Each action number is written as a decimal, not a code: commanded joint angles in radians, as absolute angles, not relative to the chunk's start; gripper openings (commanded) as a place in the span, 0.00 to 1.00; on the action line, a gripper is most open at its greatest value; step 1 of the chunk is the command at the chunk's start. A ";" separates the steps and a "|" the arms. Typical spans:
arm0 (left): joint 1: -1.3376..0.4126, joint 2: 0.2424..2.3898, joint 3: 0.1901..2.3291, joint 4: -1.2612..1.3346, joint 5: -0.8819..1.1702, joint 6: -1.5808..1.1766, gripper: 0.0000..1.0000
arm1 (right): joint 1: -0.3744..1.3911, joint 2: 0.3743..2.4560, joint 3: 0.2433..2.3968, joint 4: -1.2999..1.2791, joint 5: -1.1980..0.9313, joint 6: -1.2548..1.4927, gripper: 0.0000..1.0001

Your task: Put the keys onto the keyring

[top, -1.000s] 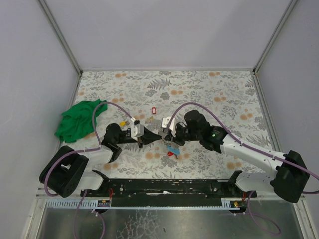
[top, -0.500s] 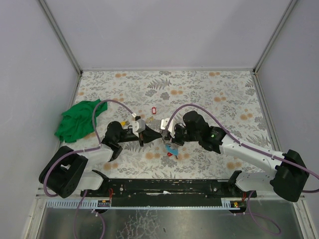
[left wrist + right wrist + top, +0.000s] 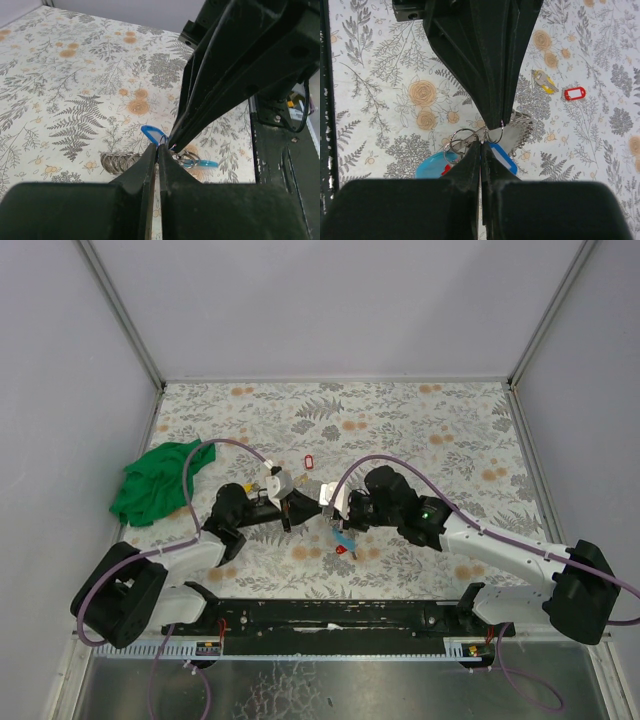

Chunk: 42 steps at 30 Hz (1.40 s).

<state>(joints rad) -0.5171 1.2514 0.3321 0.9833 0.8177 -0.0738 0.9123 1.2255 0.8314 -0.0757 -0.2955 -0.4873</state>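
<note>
My left gripper (image 3: pixel 306 506) and right gripper (image 3: pixel 326 510) meet tip to tip above the table's near middle. Both are shut on a small metal keyring (image 3: pixel 495 133) between them. A dark blue tag (image 3: pixel 503 157), a light blue tag (image 3: pixel 434 165) and a bit of red tag hang from linked rings (image 3: pixel 464 138) just below; the bunch also shows in the top view (image 3: pixel 343 540). In the left wrist view my left gripper (image 3: pixel 159 150) pinches the ring beside the dark blue tag (image 3: pixel 152 134). A loose red tag (image 3: pixel 575 93) and a yellow-headed key (image 3: pixel 544 81) lie on the table farther back.
A stack of spare metal rings (image 3: pixel 120 161) hangs with the bunch at the gripper tips. A green cloth (image 3: pixel 155 480) is bunched at the left edge. Grey walls close the table on three sides. The black rail (image 3: pixel 340 615) runs along the near edge.
Both grippers have barely moved, still joined at the ring, with the bunch of tags hanging under them. The left wrist has risen a little.
</note>
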 commanded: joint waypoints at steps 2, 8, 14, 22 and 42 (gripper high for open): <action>-0.529 1.223 0.320 1.125 0.642 -0.212 0.00 | 0.934 1.200 0.799 -0.044 -0.268 -0.524 0.00; -0.552 1.264 0.262 1.360 0.542 -0.393 0.00 | 0.933 1.160 0.755 0.034 -0.253 -0.554 0.00; -0.572 1.270 0.239 1.387 0.516 -0.418 0.03 | 0.934 1.111 0.734 0.074 -0.206 -0.606 0.00; -0.572 1.232 0.227 1.256 0.577 -0.354 0.19 | 0.935 1.061 0.758 0.037 -0.193 -0.693 0.00; -0.572 1.149 0.356 0.926 0.766 -0.062 0.38 | 0.934 1.081 0.913 -0.190 -0.261 -0.829 0.00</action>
